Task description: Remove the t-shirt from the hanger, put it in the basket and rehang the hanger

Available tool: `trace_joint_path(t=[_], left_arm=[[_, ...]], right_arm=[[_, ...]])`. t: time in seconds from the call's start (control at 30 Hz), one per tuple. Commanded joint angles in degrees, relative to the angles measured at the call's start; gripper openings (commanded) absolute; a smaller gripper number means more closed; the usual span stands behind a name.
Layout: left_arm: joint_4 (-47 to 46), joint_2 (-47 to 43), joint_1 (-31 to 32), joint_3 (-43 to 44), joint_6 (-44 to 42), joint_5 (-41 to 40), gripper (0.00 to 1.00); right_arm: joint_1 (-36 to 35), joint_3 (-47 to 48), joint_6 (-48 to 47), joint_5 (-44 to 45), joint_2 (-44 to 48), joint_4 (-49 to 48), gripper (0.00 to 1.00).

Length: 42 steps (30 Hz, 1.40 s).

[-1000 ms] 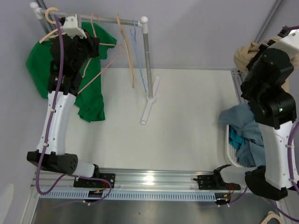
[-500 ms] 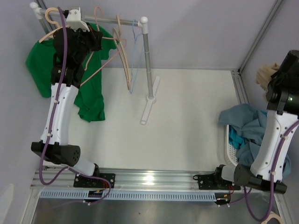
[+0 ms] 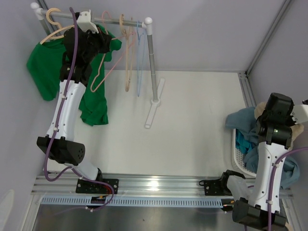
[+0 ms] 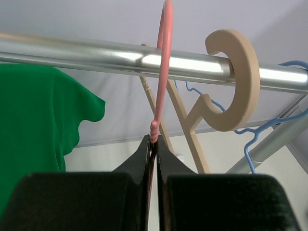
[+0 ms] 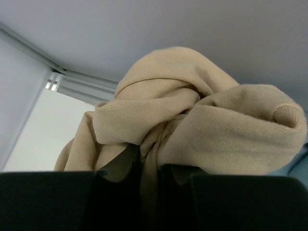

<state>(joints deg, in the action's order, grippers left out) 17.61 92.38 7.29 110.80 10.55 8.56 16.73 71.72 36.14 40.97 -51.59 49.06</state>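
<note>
A green t-shirt hangs on a tan hanger at the left end of the metal rail; it also shows in the left wrist view. My left gripper is shut on the neck of an empty pink hanger, whose hook sits over the rail. In the top view the pink hanger dangles below that gripper. My right gripper is shut on a bunched beige t-shirt, held above the basket at the right.
A thick tan hanger hook and a blue wire hanger hang on the rail right of the pink one. The rack's post and foot stand mid-table. A white basket with blue clothes sits at the right edge.
My left gripper has moved right along the rail with the pink hanger. My right arm has swung down and toward the basket, carrying the beige t-shirt.
</note>
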Motion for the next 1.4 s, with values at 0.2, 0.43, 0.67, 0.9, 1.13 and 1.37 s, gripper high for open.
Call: trace_joint_path(t=[0.2, 0.43, 0.67, 0.9, 1.13, 1.37], left_arm=[[-1.0, -0.3, -0.4, 2.4, 1.5, 1.7, 0.02], [2.7, -2.3, -0.5, 4.9, 2.4, -6.6, 0.93], [12.2, -3.6, -1.8, 11.5, 0.7, -8.2, 0.99], [6.8, -11.8, -9.4, 2.1, -2.1, -5.3, 1.00], [8.0, -9.7, -21.2, 0.1, -2.7, 3.4, 1.00], [2.1, -3.2, -27.4, 1.6, 2.0, 16.0, 0.99]], right_arm=[[2.3, -5.3, 10.0, 1.3, -0.9, -6.0, 0.67], [2.3, -3.3, 6.4, -7.0, 0.9, -12.5, 0.99], [-0.8, 7.2, 2.4, -3.9, -1.9, -10.9, 1.00], [-9.3, 14.3, -3.4, -6.2, -7.2, -13.6, 1.00], [-20.6, 26.6, -7.5, -9.2, -18.4, -15.6, 0.99], [-25.5, 31.4, -11.0, -10.6, -25.3, -19.2, 0.99]])
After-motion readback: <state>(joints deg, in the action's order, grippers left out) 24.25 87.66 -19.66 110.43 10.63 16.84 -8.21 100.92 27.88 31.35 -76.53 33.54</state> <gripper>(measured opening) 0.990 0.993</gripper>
